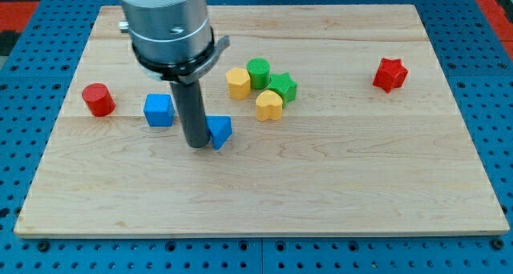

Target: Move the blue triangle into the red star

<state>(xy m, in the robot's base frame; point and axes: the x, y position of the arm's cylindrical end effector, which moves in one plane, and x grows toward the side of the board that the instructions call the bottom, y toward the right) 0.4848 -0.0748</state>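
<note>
The blue triangle [220, 131] lies on the wooden board [264, 186] left of centre. My tip [197, 145] stands right against the triangle's left side, touching or nearly touching it. The red star [390, 74] sits far off at the view's upper right, well apart from the triangle. The rod hangs from the grey arm body at the view's top left.
A blue cube [159, 110] sits just left of the rod. A red cylinder [98, 99] is near the left edge. A cluster between triangle and star: yellow hexagon [238, 82], green cylinder [259, 72], green star [283, 87], yellow heart-like block [269, 105].
</note>
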